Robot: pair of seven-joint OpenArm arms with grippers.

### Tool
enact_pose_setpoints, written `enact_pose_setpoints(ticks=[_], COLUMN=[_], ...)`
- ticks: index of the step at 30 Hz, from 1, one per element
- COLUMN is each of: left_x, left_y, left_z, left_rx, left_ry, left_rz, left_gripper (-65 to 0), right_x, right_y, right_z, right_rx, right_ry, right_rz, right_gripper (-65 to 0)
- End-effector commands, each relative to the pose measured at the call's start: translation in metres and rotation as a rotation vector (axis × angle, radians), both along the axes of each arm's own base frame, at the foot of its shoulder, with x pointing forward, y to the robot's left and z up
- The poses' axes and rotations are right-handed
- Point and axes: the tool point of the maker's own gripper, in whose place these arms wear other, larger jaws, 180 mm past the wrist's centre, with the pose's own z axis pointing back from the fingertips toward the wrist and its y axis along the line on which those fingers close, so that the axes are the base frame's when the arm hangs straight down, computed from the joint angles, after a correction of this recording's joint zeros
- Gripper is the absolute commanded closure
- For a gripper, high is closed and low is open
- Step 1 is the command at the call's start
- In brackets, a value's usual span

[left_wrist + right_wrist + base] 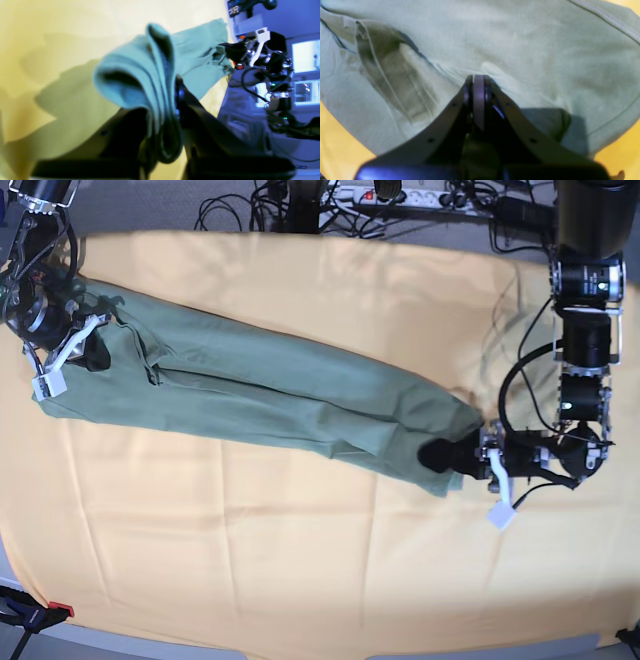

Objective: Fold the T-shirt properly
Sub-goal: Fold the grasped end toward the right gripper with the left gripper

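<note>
The surface [300, 580] is covered by a large yellow-orange cloth [250, 560], and across it the T-shirt [260, 395] lies as a long narrow band, running from the upper part of the base view's left side down toward the lower right. Its long sides already look folded inward, so the step in hand appears to be the lengthwise one: the band is held at both ends, ready to be doubled over. The left claw [440, 455], at the right end in the base view, is clenched on a bunched wad of the shirt; its wrist view shows that fabric gathered thickly between the jaws and raised off the cloth. The right claw [475, 82], at the far end, is clamped tight, and its wrist view shows shirt fabric puckering where the jaws meet, so it seems to pinch a thin layer there. The next move likely calls for one end to be carried over toward the other, kept low and level so the band does not twist, with the far end staying anchored and the edges brought square before either claw lets go.
</note>
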Motion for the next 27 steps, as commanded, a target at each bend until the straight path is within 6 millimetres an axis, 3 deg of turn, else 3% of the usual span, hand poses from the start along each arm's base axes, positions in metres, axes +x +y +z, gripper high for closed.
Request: enact_pose_setpoints(ticks=[1,11,20,27], left_x=[0.012,0.011,-0.004,-0.013], left_y=[-0.005,-0.07,-0.134,-0.169], left_z=[0.022,0.035,0.041,0.049], left_rx=[-0.035,-0.15,-0.273,-0.347], left_ry=[-0.064,-0.095,-0.158,-0.19], left_rz=[0.002,-0.083,-0.186,-0.236], left_gripper=[0.0,0.0,0.0,0.0], right_x=[0.004,0.004,0.004,0.004], right_y=[-0.007,-0.008,-0.007,-0.008], right_z=[0.007,0.007,0.007,0.007], right_rx=[-0.024,-0.027,-0.024,-0.024], right_ry=[-0.018,-0.017,-0.018,-0.018], right_rz=[-0.003,-0.003,-0.003,-0.003], right_gripper=[0.0,0.0,0.0,0.0])
